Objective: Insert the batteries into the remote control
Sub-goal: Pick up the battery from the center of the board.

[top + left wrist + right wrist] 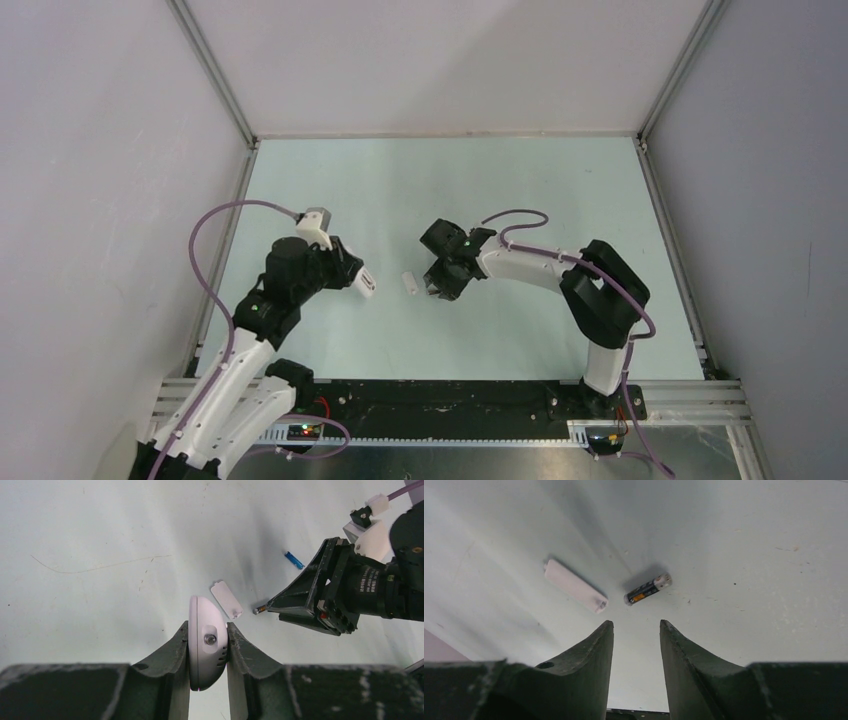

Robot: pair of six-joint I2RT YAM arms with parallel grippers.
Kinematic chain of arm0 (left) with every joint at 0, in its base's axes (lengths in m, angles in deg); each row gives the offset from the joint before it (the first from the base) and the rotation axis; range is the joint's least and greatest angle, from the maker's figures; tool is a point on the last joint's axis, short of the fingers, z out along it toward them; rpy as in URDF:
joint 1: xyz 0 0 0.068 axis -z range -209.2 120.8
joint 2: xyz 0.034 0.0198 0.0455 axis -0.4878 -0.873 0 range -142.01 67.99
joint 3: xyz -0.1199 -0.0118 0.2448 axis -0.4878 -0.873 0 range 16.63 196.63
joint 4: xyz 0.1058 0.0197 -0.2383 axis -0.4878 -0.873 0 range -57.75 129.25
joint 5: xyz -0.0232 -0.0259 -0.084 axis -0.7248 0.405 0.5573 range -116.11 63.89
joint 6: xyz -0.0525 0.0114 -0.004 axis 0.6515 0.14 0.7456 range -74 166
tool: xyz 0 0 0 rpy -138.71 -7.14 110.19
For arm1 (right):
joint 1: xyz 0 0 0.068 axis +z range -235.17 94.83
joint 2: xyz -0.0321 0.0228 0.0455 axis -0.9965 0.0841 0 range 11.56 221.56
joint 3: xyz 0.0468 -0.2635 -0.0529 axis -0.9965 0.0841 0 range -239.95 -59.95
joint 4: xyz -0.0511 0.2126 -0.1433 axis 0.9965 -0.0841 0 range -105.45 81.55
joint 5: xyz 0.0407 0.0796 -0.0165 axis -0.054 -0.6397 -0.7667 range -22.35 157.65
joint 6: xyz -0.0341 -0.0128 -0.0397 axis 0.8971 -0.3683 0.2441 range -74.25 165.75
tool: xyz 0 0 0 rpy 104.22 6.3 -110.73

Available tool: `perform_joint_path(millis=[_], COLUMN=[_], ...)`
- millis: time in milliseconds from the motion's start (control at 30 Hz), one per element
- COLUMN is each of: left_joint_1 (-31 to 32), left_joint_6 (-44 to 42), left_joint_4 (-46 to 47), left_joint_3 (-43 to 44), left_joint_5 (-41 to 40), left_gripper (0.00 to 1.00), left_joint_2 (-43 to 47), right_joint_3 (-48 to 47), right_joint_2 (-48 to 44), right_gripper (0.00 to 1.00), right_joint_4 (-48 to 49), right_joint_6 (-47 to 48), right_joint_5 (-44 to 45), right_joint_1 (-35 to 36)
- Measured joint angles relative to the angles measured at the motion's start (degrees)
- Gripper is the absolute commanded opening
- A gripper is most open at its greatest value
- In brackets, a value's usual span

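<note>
My left gripper (208, 626) is shut on the white remote control (206, 655), which stands edge-on between the fingers; from above the remote (367, 281) pokes out toward the table's middle. The dark battery (648, 589) lies on the table just ahead of my right gripper (636, 625), which is open with nothing between its fingers. In the left wrist view that dark battery (259, 610) sits at the tip of the right gripper (295, 605). The blue battery (294, 560) lies farther off, beyond the right gripper.
A small white battery cover (226, 599) lies flat on the pale green table (520, 180) between the two grippers, also seen as the cover (575, 585) left of the dark battery. Grey walls enclose the table on three sides.
</note>
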Motion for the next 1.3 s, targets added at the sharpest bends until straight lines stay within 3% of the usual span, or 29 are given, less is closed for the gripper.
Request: perform_joint_path(millis=[467,900,1133,1300], left_joint_1=[0.0,0.0,0.0,-0.02], left_joint_6=[-0.02,0.0,0.15,2.51], left_joint_4=[-0.11,-0.11,-0.11,0.31], left_joint_3=[-0.02,-0.02,-0.02,0.04], left_joint_5=[-0.02,-0.9,-0.42,5.84], left_gripper=[0.0,0.0,0.0,0.0], left_joint_2=[0.96,1.2,1.68,-2.29], right_joint_3=[-0.11,-0.35,-0.35,-0.33], right_joint_2=[4.92,5.55,5.25,1.49], right_gripper=[0.36,0.14,0.04,0.03], right_joint_4=[-0.94,-1.92,-1.44,0.48], right_joint_6=[-13.86,-18.27,-15.82,-3.8], right_joint_5=[-4.44,-5.84,-4.13,-0.98], right_joint_1=[-3.23,-3.78,-3.56,-2.95])
